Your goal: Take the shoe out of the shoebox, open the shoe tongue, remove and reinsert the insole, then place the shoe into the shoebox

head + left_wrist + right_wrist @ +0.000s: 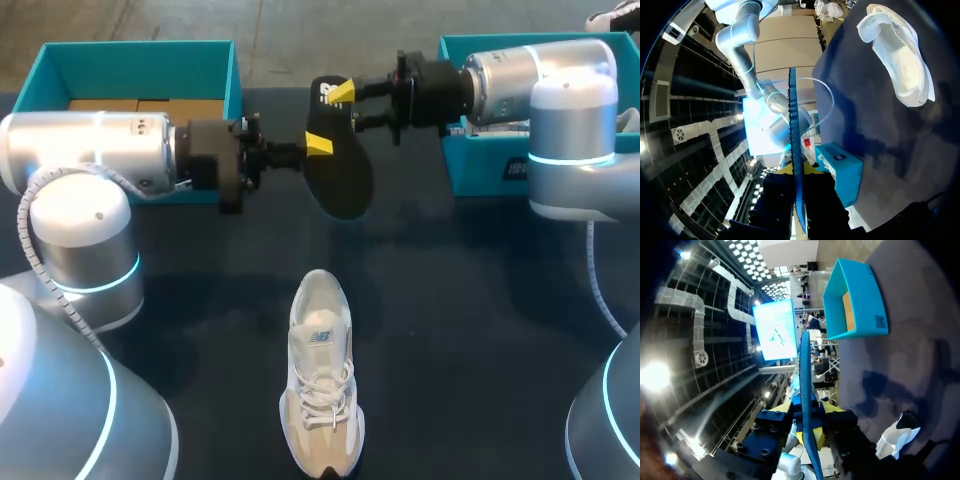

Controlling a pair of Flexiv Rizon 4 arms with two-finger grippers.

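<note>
While insole (340, 180) hangs aloft, shoe (320, 385), toe nearward

Head camera sits high behind, looking down on the table (480, 330): shoe (322, 390) lower centre, insole (340, 170) upper centre. Left wrist camera peers along the left gripper (796, 170), insole edge-on and very close, shoe beyond. Right wrist camera faces the opposite way along the right gripper (807, 412), sharing the same insole and shoe.
</note>
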